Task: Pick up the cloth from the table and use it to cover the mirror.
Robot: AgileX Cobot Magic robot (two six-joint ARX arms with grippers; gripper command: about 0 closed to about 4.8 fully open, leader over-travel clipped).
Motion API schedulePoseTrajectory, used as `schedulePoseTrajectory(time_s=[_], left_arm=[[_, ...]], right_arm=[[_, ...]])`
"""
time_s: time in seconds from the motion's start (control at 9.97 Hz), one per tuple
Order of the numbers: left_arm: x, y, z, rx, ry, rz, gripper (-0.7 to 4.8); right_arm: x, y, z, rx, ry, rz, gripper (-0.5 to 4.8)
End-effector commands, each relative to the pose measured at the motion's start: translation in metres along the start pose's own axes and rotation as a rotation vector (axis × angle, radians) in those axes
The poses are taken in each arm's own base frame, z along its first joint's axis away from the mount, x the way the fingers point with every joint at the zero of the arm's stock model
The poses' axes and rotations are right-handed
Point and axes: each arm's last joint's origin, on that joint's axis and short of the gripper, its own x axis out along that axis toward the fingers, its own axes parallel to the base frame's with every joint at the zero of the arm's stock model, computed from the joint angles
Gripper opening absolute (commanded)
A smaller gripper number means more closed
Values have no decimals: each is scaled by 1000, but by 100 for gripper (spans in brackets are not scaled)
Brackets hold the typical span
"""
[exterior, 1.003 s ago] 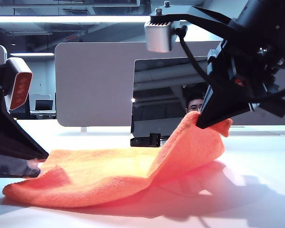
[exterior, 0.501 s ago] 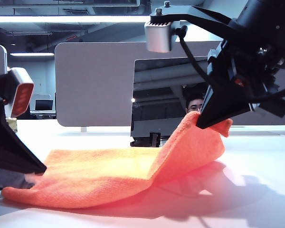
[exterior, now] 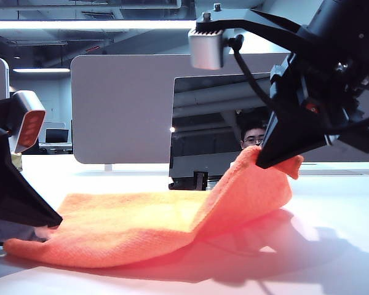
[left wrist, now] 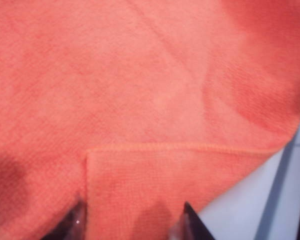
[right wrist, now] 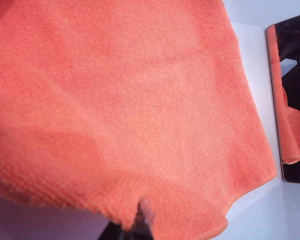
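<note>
Exterior view: orange microfibre cloth (exterior: 141,230) corner is clamped, lifted right of centre, by right gripper (exterior: 264,161); left gripper (left wrist: 132,220) jaws parted over the cloth's lower-left edge.

Cloth (exterior: 141,227): bright orange, fuzzy microfibre, stitched hem, spread mostly flat on the glossy white table (exterior: 332,258). One corner is raised off the surface, pinched between the closed fingers of the right gripper (exterior: 262,161); from there the fabric slopes down to the flat part. Opposite end lies at the left gripper (left wrist: 132,220), a folded-over hemmed flap sitting between its parted fingertips (left wrist: 72,222). Mirror (exterior: 218,132): upright, dark reflective face, thin dark base, standing behind the cloth, just beyond the lifted corner, uncovered.
</note>
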Motion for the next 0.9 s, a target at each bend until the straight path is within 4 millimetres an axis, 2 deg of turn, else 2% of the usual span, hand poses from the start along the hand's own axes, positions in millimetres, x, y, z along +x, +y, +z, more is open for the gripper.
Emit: schedulePoseTrajectory(time_s=[0.1, 0.2, 0.3, 0.7, 0.9], left_arm=[[0, 1, 3, 24, -20, 27, 275], [0, 0, 3, 17, -14, 11, 95], [0, 0, 3, 17, -15, 11, -8], [-2, -3, 22, 88, -165, -82, -6], [-3, -4, 24, 93, -178, -100, -6]], right_arm=[[-1, 0, 2, 6, -19, 12, -6], [-1, 0, 1, 6, -19, 12, -6], [-1, 0, 1, 6, -19, 12, -6], [-1, 0, 1, 6, -17, 13, -6], [-1, 0, 1, 6, -16, 14, -6]])
